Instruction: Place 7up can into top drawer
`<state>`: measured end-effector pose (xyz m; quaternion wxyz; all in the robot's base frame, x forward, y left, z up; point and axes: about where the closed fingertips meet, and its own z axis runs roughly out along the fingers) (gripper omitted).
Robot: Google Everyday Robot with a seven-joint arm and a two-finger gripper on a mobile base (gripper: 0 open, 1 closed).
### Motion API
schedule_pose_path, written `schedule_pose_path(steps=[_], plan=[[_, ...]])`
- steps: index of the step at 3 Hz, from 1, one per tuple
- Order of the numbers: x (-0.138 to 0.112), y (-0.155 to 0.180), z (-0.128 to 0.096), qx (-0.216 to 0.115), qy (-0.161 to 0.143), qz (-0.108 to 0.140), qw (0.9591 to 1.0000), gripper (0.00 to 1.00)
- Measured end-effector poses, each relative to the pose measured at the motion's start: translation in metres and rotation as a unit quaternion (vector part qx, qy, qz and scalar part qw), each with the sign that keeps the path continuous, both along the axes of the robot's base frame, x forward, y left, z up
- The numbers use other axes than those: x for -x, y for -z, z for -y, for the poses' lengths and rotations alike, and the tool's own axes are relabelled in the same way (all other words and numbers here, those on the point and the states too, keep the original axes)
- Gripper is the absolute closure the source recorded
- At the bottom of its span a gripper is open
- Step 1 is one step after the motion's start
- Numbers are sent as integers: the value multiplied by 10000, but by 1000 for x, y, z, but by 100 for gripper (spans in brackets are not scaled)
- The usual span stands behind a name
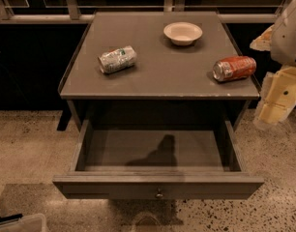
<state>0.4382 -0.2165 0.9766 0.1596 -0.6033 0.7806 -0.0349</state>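
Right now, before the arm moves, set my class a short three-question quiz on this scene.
1. True or false: the 7up can stands upright on the cabinet top.
2. The gripper hangs at the right edge, beside the cabinet. Which item is nearest to it? A) 7up can B) orange-red can C) white bowl
3. Fill in: the top drawer is pulled ____.

Key: 1. False, the 7up can lies on its side. 2. B. 3. open.
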Motion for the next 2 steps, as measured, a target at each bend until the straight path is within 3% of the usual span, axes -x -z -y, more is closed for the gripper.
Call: schedule_pose_path(steps=[1,2], plan=[[0,0,0,-2,-3,9,10000,0],[-22,1,-5,-117,-234,50,9996,0]])
